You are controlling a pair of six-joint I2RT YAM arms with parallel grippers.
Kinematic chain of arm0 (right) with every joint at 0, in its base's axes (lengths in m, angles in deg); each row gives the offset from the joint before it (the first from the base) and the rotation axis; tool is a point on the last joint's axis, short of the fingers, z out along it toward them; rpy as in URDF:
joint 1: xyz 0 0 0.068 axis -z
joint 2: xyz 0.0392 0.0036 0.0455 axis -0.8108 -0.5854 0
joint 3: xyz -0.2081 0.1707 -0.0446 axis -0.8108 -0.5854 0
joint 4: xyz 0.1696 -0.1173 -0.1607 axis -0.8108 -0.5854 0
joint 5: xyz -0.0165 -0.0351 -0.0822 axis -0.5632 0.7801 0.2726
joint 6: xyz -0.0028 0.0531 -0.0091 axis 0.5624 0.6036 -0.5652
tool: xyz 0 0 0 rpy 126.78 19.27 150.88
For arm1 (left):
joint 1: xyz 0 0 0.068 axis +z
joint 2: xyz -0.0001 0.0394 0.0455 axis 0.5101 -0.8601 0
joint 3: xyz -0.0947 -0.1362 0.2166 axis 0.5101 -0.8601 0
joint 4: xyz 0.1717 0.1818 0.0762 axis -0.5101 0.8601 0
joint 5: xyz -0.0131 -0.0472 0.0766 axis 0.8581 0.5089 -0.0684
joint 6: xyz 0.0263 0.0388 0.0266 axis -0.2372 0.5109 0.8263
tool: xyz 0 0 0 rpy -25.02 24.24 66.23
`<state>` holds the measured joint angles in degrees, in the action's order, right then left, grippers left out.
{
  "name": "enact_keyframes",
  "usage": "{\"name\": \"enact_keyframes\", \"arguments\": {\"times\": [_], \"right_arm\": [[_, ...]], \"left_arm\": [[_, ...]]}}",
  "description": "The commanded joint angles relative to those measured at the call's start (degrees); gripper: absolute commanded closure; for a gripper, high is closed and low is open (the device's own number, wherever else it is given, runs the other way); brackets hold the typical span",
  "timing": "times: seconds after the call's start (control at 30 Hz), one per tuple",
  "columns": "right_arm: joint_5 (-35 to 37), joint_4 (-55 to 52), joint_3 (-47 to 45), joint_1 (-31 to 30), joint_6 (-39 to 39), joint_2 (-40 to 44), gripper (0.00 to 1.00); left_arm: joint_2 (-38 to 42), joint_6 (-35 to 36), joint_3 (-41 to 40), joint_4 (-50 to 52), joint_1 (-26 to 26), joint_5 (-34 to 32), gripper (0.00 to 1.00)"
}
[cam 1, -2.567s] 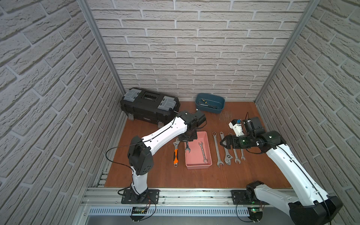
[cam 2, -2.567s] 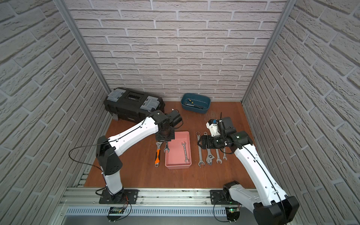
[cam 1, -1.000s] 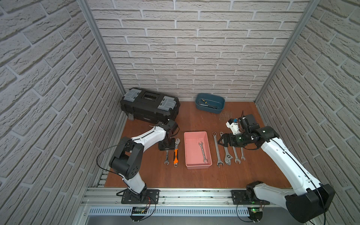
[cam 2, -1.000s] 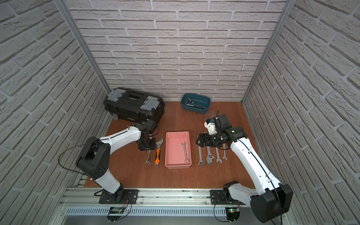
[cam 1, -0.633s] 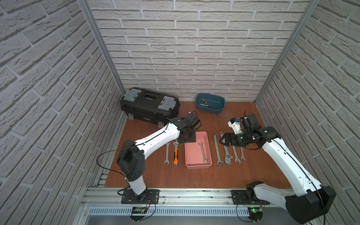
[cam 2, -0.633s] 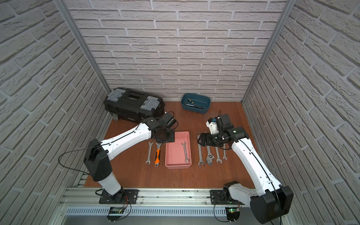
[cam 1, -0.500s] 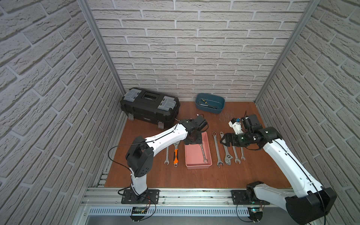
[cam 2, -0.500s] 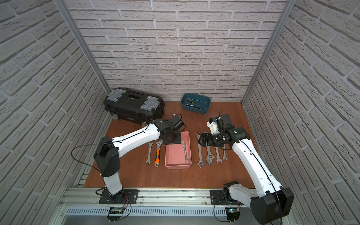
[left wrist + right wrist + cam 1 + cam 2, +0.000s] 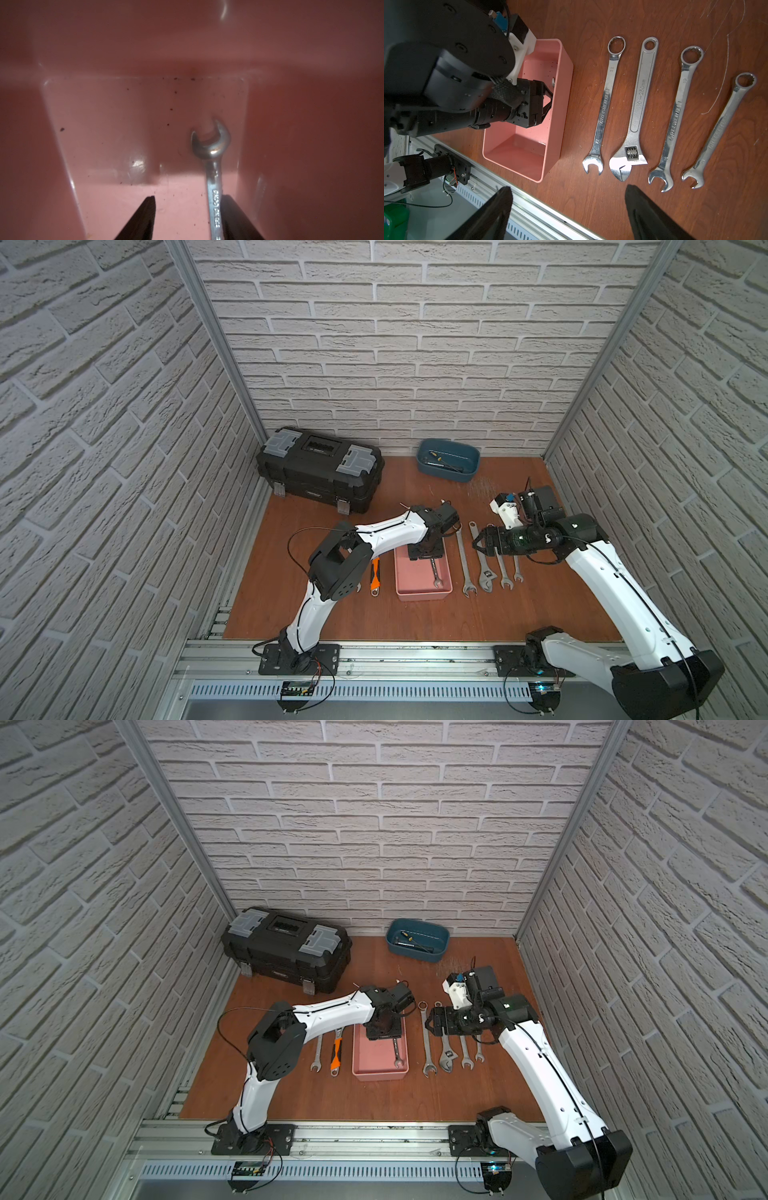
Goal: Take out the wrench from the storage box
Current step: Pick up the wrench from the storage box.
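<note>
Wrench (image 9: 214,166) is laid flat in storage box (image 9: 422,596), nr side wall. Left hand (image 9: 188,199) is set half-open astride shank, nothing gripped. Shank is crowded by one finger (image 9: 234,216), so may be skewed/dropped on closing.

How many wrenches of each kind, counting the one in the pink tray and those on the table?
Plain silver wrenches: 5, one of them in the pink tray
All-silver adjustable wrench: 1
Orange-handled wrench: 1
Total: 7
</note>
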<state>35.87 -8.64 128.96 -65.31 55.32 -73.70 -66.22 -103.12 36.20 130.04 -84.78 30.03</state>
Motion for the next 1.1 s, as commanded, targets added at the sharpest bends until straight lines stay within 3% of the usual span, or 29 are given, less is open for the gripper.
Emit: {"name": "enact_keyframes", "arguments": {"times": [0.0,0.37,0.67,0.93,1.07], "right_arm": [[0.22,-0.36,-0.93,0.41,-1.39,1.30,0.11],[-0.13,-0.40,-0.94,0.48,-1.54,1.41,0.11],[-0.54,-0.49,-0.07,0.42,-1.34,0.99,0.10],[-1.00,-0.40,0.29,0.42,-0.97,0.68,0.11],[-0.94,-0.49,0.23,0.48,-0.76,0.93,0.11]], "left_arm": [[-1.92,-1.46,1.34,1.34,-0.89,-1.47,0.46],[-4.53,-2.83,-0.47,1.62,-1.71,-2.85,0.51],[-6.10,0.68,-0.36,7.21,-1.18,-6.43,0.60],[-3.83,5.12,-0.50,11.35,1.04,-9.80,0.62],[0.51,5.42,-1.49,6.63,1.53,-8.48,0.61]]}}
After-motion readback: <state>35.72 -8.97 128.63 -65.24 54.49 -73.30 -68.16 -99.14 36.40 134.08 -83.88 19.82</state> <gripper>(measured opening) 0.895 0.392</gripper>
